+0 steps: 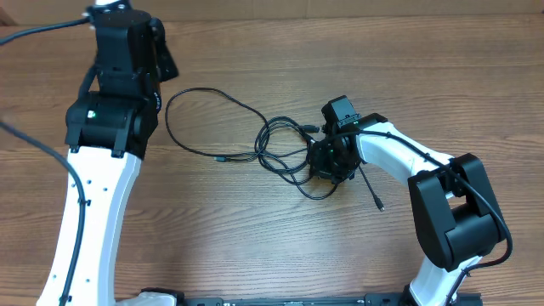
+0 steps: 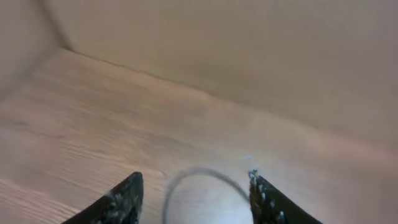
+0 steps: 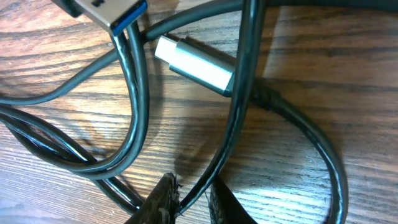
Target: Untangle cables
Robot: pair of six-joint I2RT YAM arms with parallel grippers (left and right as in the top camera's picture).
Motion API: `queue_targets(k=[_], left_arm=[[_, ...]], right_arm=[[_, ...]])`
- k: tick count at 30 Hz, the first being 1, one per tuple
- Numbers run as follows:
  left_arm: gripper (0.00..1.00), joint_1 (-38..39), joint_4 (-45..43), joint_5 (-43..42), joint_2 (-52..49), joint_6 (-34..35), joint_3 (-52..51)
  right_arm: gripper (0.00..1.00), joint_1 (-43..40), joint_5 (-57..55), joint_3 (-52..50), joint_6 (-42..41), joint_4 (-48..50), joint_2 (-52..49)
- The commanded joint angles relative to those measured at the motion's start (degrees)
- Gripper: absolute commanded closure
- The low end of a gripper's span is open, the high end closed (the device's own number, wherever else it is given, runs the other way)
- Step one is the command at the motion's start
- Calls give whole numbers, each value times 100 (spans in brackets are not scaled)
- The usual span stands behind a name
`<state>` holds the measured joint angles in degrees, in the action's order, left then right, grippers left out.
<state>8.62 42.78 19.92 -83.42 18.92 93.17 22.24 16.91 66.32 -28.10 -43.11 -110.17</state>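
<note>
Across the whole overhead frame runs a wooden table [image 1: 255,255], with the left arm [image 1: 102,170] along the left edge and the right arm [image 1: 425,178] reaching in from the lower right. Between them, around the middle of the frame, lie the cables [image 1: 265,140]: thin black cords, one wide loop spreading left, the rest knotted in a tangle just beside the right gripper [image 1: 330,160], and one loose end trailing to a small plug [image 1: 379,206] at lower right.

At the upper left, the left gripper [image 2: 194,176] hangs above the table with its fingers spread apart and nothing between them; a blurred arc of cord lies on the wood below.

Seen from the right wrist, the right gripper [image 3: 194,202] has its fingers pinched close on a single black strand of the cables [image 3: 239,93]. A silver plug [image 3: 196,65] lies tilted under that strand, and a blue-tipped plug [image 3: 109,12] sits at the upper left.
</note>
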Motion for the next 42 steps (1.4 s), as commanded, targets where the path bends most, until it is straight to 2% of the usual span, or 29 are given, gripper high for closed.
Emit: queue_targets(k=[1, 4, 7, 8, 10, 11, 13, 18, 22, 27, 31, 42], left_arm=[[44, 11, 267, -1711, -557, -365, 85], [44, 31, 466, -2100, -1027, -146, 85], [45, 76, 634, -2684, -1593, 407, 85], [46, 118, 671, -3106, -1864, 498, 85], [58, 170, 671, -3703, -2227, 525, 85], [60, 210, 647, -3967, -2424, 570, 83], [74, 328, 605, -4207, -2857, 798, 85], [62, 699, 529, -3672, -3565, 1749, 85], [43, 1143, 225, -2907, -3807, 2098, 85], [55, 1532, 7, -1818, -3982, 2299, 85], [67, 1615, -197, -1609, -4295, 2538, 85], [69, 1550, -669, -1491, -4465, 2806, 85]], right_arm=[[82, -7, -702, -214, -37, -87, -227], [82, -7, -702, -214, -37, -85, -227], [73, -7, -702, -214, -35, -83, -227], [70, -7, -702, -214, -35, -85, -227], [70, -7, -702, -214, -35, -83, -227], [69, -7, -702, -216, -37, -76, -227], [69, -7, -702, -214, -35, -61, -227], [69, -7, -699, -216, -37, -63, -227], [69, -7, -699, -214, -37, -59, -227], [69, -7, -699, -214, -37, -66, -227], [69, -7, -699, -216, -37, -66, -227], [69, -7, -699, -216, -37, -66, -227]])
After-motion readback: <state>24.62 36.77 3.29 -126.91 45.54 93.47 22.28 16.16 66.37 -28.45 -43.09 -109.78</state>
